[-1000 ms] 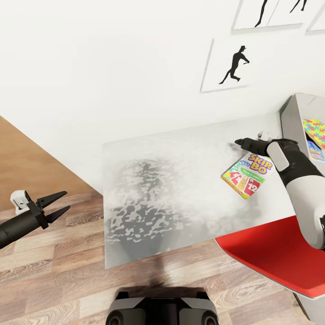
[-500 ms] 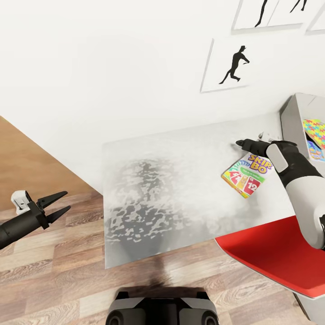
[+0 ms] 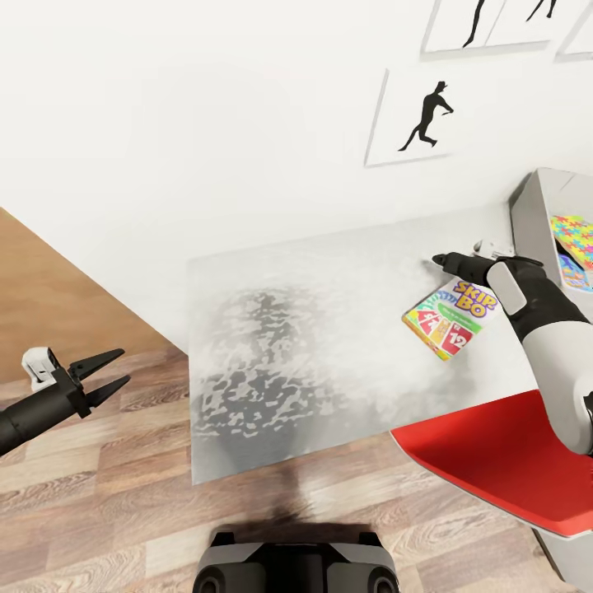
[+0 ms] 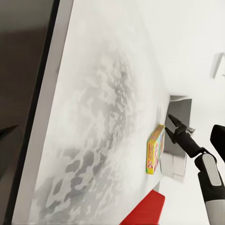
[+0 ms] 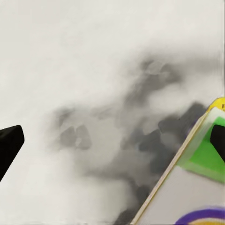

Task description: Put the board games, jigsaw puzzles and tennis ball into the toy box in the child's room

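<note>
**Head view: a card game waits on the worktop by the toy box**

The head view looks down on a pale grey worktop (image 3: 313, 329) against a white wall. The Skip-Bo board game (image 3: 451, 317) lies flat on it, at about 3 o'clock in the picture. The game box is yellow, white and green, with red and yellow cards printed on it.

The right end effector (image 3: 445, 261) is just above the far edge of the game, pointing toward 9 o'clock. In the right wrist view one dark fingertip (image 5: 9, 145) sits well apart from the other one, so the fingers are spread, with bare worktop between them. They hold nothing.

The toy box (image 3: 531, 206) is light grey and sits at the 3 o'clock edge, just past the game. A jigsaw puzzle (image 3: 574, 235) with many colours lies inside it.

The left end effector (image 3: 105, 375) hangs over the wood floor (image 3: 99, 511) at 8 o'clock, far from the worktop. Its two black fingers are apart and empty.

A red chair (image 3: 502, 461) stands at 4 o'clock. A picture of a ball player (image 3: 424, 115) hangs on the wall.
</note>
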You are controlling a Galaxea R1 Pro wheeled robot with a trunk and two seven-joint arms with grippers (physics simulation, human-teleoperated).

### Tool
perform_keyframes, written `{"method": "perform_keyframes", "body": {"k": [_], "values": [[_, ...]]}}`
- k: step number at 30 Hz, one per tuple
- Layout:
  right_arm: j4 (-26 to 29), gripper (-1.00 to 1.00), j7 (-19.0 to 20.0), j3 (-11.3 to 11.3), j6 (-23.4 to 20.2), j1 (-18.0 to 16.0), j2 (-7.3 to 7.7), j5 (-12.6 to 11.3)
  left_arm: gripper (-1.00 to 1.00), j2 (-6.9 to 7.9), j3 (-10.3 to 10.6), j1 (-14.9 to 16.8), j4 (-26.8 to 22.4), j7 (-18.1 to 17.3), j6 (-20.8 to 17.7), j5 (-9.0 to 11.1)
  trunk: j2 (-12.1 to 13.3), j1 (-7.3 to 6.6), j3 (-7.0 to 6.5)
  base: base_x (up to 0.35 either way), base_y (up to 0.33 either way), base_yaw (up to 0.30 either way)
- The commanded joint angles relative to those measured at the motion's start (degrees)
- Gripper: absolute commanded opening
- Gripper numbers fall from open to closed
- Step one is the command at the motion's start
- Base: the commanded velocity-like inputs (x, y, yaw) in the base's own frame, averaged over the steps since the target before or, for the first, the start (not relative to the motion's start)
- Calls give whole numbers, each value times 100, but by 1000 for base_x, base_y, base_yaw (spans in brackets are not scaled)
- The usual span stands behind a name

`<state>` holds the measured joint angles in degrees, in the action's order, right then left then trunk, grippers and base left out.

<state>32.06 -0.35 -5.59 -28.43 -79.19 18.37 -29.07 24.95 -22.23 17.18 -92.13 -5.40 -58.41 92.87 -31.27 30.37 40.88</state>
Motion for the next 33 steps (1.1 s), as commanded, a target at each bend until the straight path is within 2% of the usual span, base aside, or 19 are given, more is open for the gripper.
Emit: {"method": "perform_keyframes", "body": {"k": [1,18,33], "values": [[-461,100,-8,-32,-15,0,7,-5,100,0,-5,3,1,-56,-21,-59,-6,1,6,-143,-34,0],[-464,100,24,-38,-29,0,-33,-3,100,1,2,12,0,-166,-24,-59,-6,1,6,-238,-69,0],[-456,100,33,-39,-71,0,-56,-16,100,1,0,21,1,-255,-22,-59,-6,1,6,-41,-8,0]]}}
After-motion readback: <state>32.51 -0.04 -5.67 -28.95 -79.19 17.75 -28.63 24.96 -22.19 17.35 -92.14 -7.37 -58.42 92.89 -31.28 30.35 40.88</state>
